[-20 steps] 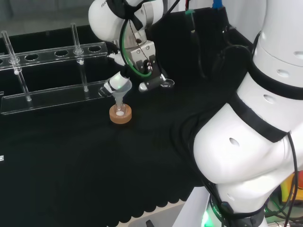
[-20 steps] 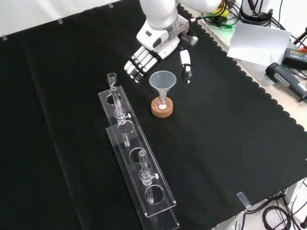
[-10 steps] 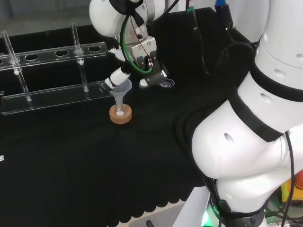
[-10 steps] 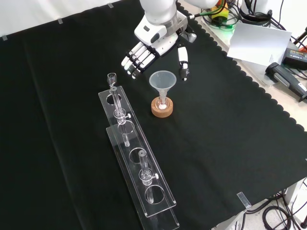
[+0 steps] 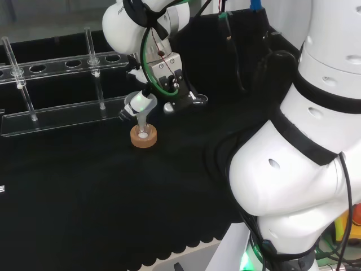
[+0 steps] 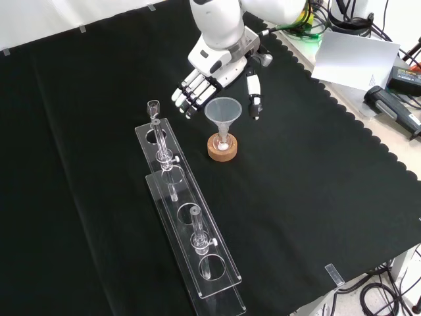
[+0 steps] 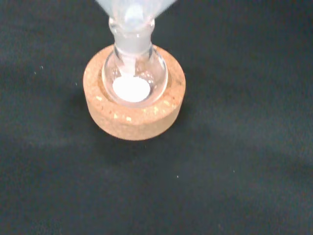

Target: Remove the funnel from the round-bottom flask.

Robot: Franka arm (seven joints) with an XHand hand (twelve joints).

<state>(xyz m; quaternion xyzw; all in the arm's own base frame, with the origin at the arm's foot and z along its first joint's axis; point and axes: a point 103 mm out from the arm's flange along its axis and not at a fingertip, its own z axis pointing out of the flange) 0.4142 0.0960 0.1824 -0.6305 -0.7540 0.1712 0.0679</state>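
fingers spread beside funnel, nothing held

fingers (image 6: 189,92) extended and relaxed, thumb (image 6: 254,99) apart; the hand (image 6: 217,69) grasps nothing. in the front view the funnel (image 6: 223,113) stands between fingers and thumb, just below the palm, stem seated in the round-bottom flask (image 6: 222,146) on the cork ring (image 6: 222,152). contact with the funnel rim cannot be confirmed. no legible writing on the ware. the wrist view shows a white patch (image 7: 131,89) at the flask's bottom. the front view shows the clear tube rack (image 6: 187,217) to the left.
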